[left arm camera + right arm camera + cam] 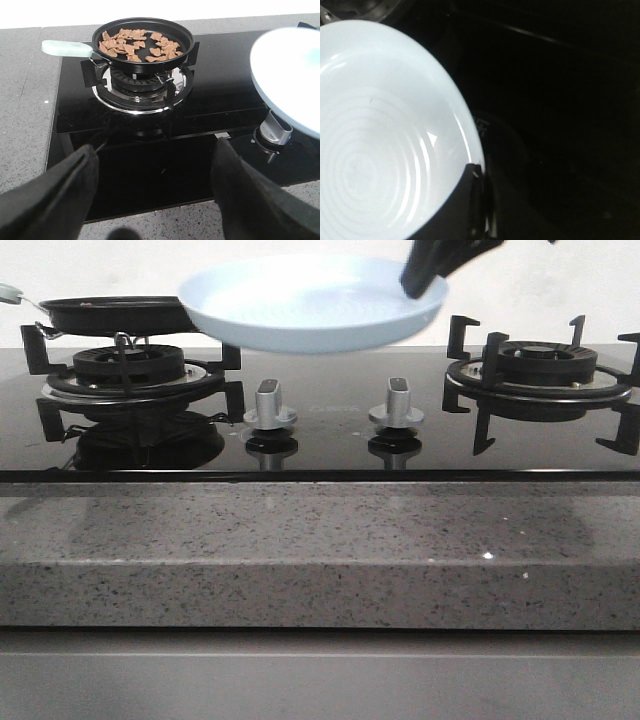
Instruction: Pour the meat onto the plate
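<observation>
The pale blue plate (310, 302) hangs in the air above the middle of the hob, tilted a little. My right gripper (422, 282) is shut on its right rim. The plate fills the right wrist view (380, 145), a dark finger (465, 200) over its rim, and shows in the left wrist view (290, 75). The meat (137, 44), small tan slices, lies in a black frying pan (142, 37) with a pale green handle (65, 48) on the left burner. My left gripper (155, 170) is open and empty, held over the hob's front edge, short of the pan.
The pan (115, 312) sits on the left burner grate (130, 365). A second grate (545, 365) is at the right. Two silver knobs (270, 405) (397, 402) stand on the black glass hob between them. A speckled grey counter edge (320, 550) runs along the front.
</observation>
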`<state>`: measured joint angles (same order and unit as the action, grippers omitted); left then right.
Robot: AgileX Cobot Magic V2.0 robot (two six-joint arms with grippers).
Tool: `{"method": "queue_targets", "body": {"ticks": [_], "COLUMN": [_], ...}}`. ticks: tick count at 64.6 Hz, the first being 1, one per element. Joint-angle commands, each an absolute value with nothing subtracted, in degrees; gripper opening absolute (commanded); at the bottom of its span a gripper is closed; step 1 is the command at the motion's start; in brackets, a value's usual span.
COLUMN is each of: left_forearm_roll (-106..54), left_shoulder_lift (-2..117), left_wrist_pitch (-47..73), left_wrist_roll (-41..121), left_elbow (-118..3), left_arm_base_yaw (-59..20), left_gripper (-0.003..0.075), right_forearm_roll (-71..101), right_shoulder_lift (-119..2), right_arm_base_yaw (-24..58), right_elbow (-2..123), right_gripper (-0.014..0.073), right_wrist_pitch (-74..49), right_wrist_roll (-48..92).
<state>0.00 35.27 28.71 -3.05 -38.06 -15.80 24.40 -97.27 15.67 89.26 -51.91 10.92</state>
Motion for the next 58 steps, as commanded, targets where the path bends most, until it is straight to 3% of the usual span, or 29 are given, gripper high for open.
{"method": "queue_targets", "body": {"ticks": [1,20,58], "left_forearm_roll": [0.0,0.0,0.0], "left_shoulder_lift": [35.7,35.7,35.7], "left_wrist_pitch": [24.3,24.3,24.3], "left_wrist_roll": [-3.2,-3.2,-3.2], "left_elbow": [-39.7,-39.7,-39.7], "left_arm_base_yaw": [-16.1,-16.1,-16.1], "left_gripper": [0.0473,0.0473,0.0473], "right_forearm_roll": [26.2,26.4,26.4], "right_shoulder_lift": [-92.7,-91.5,-91.6], "right_arm_base_yaw": [15.9,16.6,16.6], "right_elbow": [86.8,79.0,79.0], "right_gripper": [-0.006,-0.006,-0.006], "right_wrist_pitch": [-47.7,-42.5,-42.9], "right_wrist_roll": [12.0,13.1,13.1]}}
